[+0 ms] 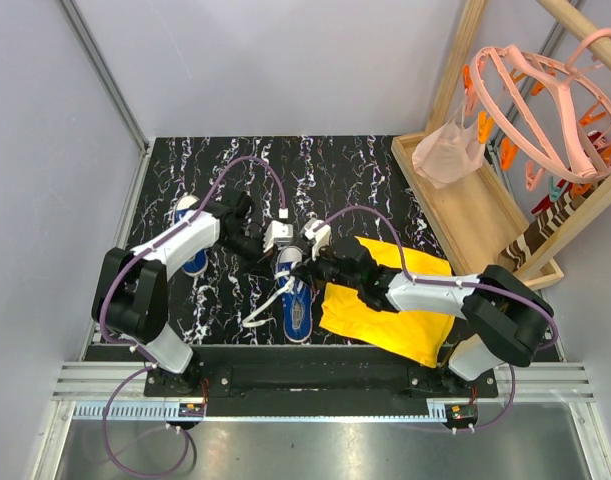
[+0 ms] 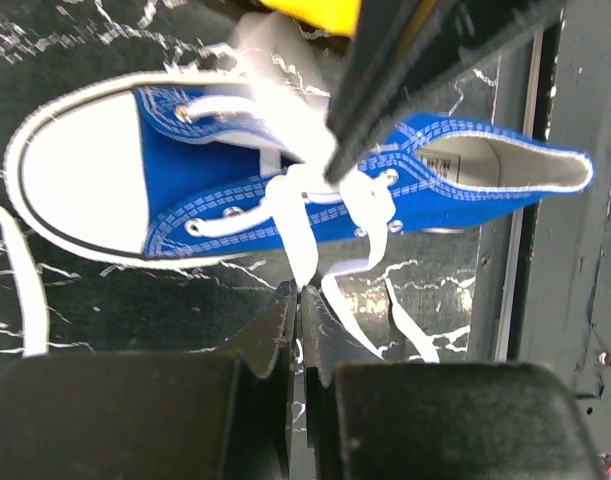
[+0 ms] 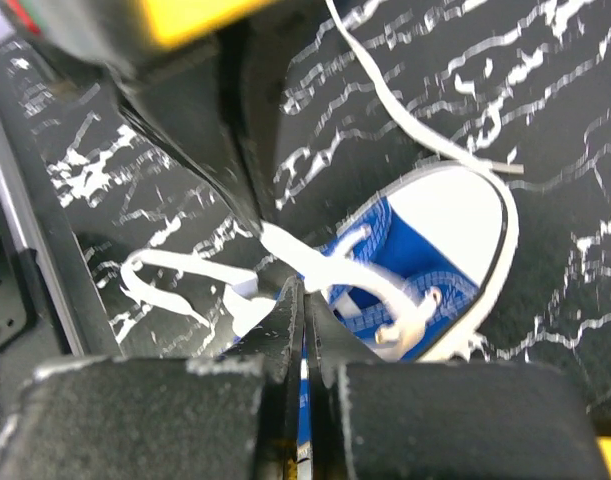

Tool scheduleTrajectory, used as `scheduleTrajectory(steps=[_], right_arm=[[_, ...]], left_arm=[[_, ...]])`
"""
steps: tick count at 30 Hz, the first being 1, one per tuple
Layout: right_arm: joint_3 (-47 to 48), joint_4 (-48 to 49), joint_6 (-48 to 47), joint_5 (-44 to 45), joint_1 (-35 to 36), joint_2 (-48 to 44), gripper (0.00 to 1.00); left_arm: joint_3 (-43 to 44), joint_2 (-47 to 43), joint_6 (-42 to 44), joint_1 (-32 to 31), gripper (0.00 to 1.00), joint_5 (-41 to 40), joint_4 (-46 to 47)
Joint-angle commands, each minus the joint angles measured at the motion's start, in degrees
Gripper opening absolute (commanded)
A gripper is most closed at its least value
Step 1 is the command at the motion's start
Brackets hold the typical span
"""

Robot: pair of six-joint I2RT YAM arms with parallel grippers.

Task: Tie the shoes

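One blue sneaker with a white toe cap lies mid-table; it also shows in the left wrist view and the right wrist view. The second sneaker lies at the left, partly hidden under my left arm. My left gripper is shut on a white lace pulled sideways off the eyelets. My right gripper is shut on the other lace strand over the same shoe. The two strands cross above the tongue. A loose lace end trails toward the table front.
A yellow cloth lies right of the shoe, under my right arm. A wooden rack stands at the right, with a pink clip hanger above it. Grey walls close the left and back. A metal rail runs along the near edge.
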Motion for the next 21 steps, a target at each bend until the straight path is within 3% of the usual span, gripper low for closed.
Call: scheduleTrajectory(steps=[1, 4, 8, 12, 13, 16, 21], right_arm=[[-1.42, 0.09, 0.63, 1.85, -0.35, -2.6, 0.0], [-2.39, -0.35, 0.63, 2.03, -0.35, -3.48, 0.0], [-2.65, -0.35, -0.07, 0.19, -0.44, -3.74, 0.0], [-1.33, -1.84, -1.39, -2.01, -0.44, -4.36, 0.15], [-1.16, -2.8, -2.61, -2.28, -0.44, -5.23, 0.25], [-1.33, -5.52, -6.47, -3.77, -0.61, -8.38, 0.41], [-4.49, -8.26, -14.03, -9.21, -0.7, -15.25, 0.61]], left_arm=[[-1.21, -1.94, 3.7, 0.04, 0.04, -1.61, -0.7], [-2.7, -3.17, 5.98, -0.05, 0.07, -1.79, -0.53], [-3.59, -3.61, 5.29, -0.05, 0.0, -2.75, 1.57], [-2.88, -3.0, 2.66, 0.3, 0.0, -4.77, 2.55], [-2.8, -2.73, 2.13, 0.39, 0.0, -5.65, 2.73], [-3.32, -2.73, 0.9, 0.82, 0.0, -6.01, 2.82], [-2.88, -1.24, -3.05, 1.18, 0.0, -5.39, 2.29]])
